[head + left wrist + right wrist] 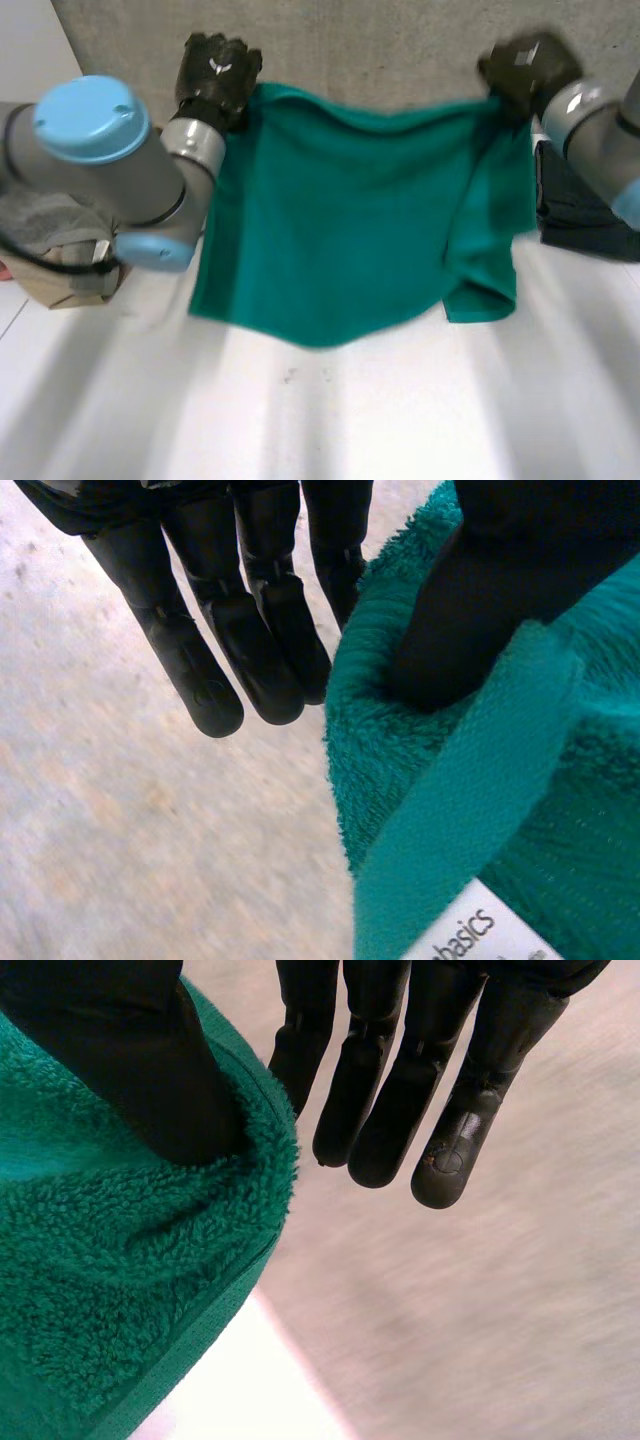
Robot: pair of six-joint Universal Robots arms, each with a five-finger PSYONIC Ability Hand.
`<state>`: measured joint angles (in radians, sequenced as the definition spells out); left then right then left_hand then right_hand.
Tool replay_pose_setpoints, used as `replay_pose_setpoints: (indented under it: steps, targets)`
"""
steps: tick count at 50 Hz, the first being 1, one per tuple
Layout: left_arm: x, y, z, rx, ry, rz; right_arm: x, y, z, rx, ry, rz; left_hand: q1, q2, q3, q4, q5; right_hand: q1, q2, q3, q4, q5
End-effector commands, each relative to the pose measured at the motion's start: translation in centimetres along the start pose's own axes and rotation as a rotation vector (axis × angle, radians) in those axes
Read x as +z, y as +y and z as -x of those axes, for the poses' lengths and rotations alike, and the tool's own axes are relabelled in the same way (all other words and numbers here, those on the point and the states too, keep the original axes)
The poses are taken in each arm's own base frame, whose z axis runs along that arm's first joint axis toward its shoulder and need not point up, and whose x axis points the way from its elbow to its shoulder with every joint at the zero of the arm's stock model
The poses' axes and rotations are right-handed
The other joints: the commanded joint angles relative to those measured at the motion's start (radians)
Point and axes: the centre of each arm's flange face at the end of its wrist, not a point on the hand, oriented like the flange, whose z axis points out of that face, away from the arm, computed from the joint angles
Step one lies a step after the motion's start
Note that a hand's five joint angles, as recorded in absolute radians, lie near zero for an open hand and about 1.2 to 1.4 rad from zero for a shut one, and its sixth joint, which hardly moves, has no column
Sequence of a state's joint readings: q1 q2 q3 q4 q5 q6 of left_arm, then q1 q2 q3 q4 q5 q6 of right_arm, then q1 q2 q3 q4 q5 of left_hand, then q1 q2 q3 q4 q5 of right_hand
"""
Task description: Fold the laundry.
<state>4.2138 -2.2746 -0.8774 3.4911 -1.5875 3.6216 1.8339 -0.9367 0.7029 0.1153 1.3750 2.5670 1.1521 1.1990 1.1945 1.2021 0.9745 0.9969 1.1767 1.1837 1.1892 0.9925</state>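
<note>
A teal green terry towel (340, 220) hangs spread out between my two hands above the white table (350, 420). My left hand (215, 75) holds its upper left corner and my right hand (525, 70) its upper right corner. In the left wrist view the thumb (470, 620) presses the towel (560, 810) against the side of the straight fingers (250, 650), near a white label (480, 935). In the right wrist view the thumb (150, 1060) pinches the towel's hem (120, 1280) the same way beside straight fingers (400, 1110). The towel's right side droops in a fold.
A dark garment (580, 215) lies at the table's right, behind my right arm. At the left, a grey cloth on a brown box (60, 270) sits under my left arm. A grey wall (380, 50) stands behind the towel.
</note>
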Motion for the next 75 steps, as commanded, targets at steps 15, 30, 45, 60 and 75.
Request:
replay_pose_setpoints:
  steps: [15, 30, 45, 60, 75]
  targets:
    - [-6.1, -4.7, 0.8, -0.093, -0.014, -0.071, -6.7, -1.1, 2.4, 0.017, -0.163, -0.028, 0.244, 0.197, 0.202, 0.194, 0.247, 0.399, 0.220, 0.213, 0.207, 0.229]
    - [-11.0, 2.4, -1.9, -0.082, 0.098, 0.178, -11.1, 8.3, 11.4, 0.175, -0.468, 0.345, 0.244, 0.197, 0.202, 0.194, 0.247, 0.048, -0.132, -0.139, -0.145, -0.122]
    - [-10.5, -0.7, 0.3, -0.083, 0.047, 0.100, -8.8, 9.4, 4.2, 0.409, -0.314, 0.412, 0.244, 0.197, 0.202, 0.194, 0.247, -0.610, -0.789, -0.796, -0.802, -0.780]
    - [-10.6, -0.5, 0.4, -0.081, 0.049, 0.113, -11.9, 14.7, 7.1, 0.236, -0.439, 0.621, 0.244, 0.197, 0.202, 0.194, 0.247, -0.507, -0.687, -0.694, -0.699, -0.677]
    - [-10.5, -0.4, 0.3, -0.083, 0.050, 0.115, -12.5, 17.0, 8.3, 0.228, -0.436, 0.533, 0.244, 0.197, 0.202, 0.194, 0.247, -0.334, -0.513, -0.520, -0.526, -0.504]
